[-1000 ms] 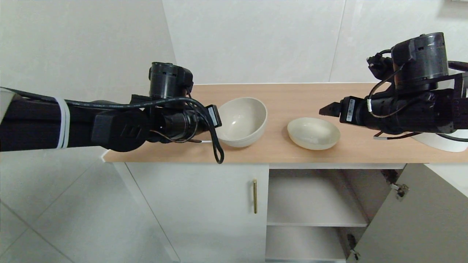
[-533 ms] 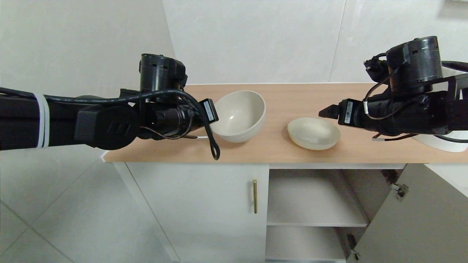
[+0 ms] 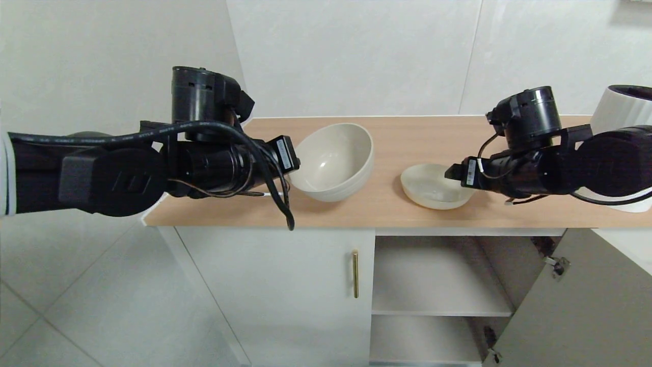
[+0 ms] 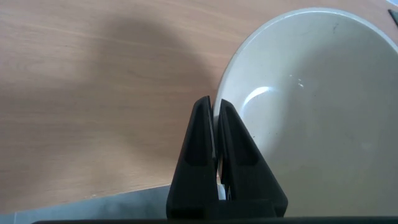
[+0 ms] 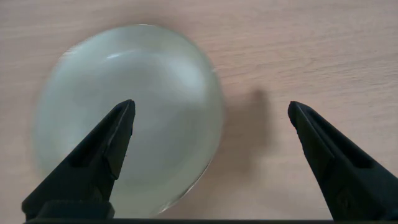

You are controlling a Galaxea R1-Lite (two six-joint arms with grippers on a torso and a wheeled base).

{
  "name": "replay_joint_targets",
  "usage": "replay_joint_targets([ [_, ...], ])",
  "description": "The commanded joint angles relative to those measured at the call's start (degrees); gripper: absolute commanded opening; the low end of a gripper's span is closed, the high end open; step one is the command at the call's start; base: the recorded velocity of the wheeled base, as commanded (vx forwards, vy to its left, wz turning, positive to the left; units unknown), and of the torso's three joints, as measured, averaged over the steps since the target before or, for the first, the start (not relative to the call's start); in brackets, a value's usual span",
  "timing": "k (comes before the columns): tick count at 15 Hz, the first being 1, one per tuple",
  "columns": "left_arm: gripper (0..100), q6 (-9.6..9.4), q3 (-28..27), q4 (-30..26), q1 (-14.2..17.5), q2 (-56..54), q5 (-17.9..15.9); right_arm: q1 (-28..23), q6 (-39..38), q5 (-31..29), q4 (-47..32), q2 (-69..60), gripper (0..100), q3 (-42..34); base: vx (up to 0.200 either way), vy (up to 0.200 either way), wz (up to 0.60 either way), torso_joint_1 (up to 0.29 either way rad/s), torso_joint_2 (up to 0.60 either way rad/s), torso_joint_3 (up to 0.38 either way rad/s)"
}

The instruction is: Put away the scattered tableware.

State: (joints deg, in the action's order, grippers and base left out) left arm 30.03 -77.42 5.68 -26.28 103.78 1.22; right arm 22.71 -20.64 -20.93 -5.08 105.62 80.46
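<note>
Left hand (image 4: 215, 115) is pinched tight on the bowl's (image 3: 333, 160) rim, and the bowl is tilted over the worktop (image 3: 387, 137). Just right of the bowl the shallow dish (image 3: 430, 186) lies flat. The right hand (image 5: 209, 118) hangs at its outer edge, jaws spread wide, clearly the farther arm.

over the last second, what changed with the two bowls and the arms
The left gripper, shut on the rim of the deep bowl, raised it slightly over the counter. The right gripper, open, came down and in over the shallow dish. The dish stayed put; the cupboard stayed open.
</note>
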Motion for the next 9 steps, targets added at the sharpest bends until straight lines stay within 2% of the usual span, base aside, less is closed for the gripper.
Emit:
replay_joint_targets([
  [1, 0, 0.03, 0.17, 0.03, 0.00, -0.77, 0.01, -0.91, -0.02, 0.01, -0.10, 2.75, 100, 0.84, 0.000, 0.000, 0.00, 0.000, 0.00, 0.000],
  [4, 0, 0.03, 0.25, 0.03, 0.00, -0.77, 0.01, -1.18, -0.02, 0.01, -0.10, 3.37, 100, 1.02, 0.000, 0.000, 0.00, 0.000, 0.00, 0.000],
  [5, 0, 0.03, 0.25, 0.03, 0.00, -0.77, 0.01, -1.18, -0.02, 0.10, -0.10, 3.28, 0, 1.02, 0.000, 0.000, 0.00, 0.000, 0.00, 0.000],
  [9, 0, 0.12, 0.25, 0.03, 0.00, -0.95, 0.01, -1.18, -0.19, 0.63, -0.01, 2.84, 0, 1.10, 0.000, 0.000, 0.00, 0.000, 0.00, 0.000],
])
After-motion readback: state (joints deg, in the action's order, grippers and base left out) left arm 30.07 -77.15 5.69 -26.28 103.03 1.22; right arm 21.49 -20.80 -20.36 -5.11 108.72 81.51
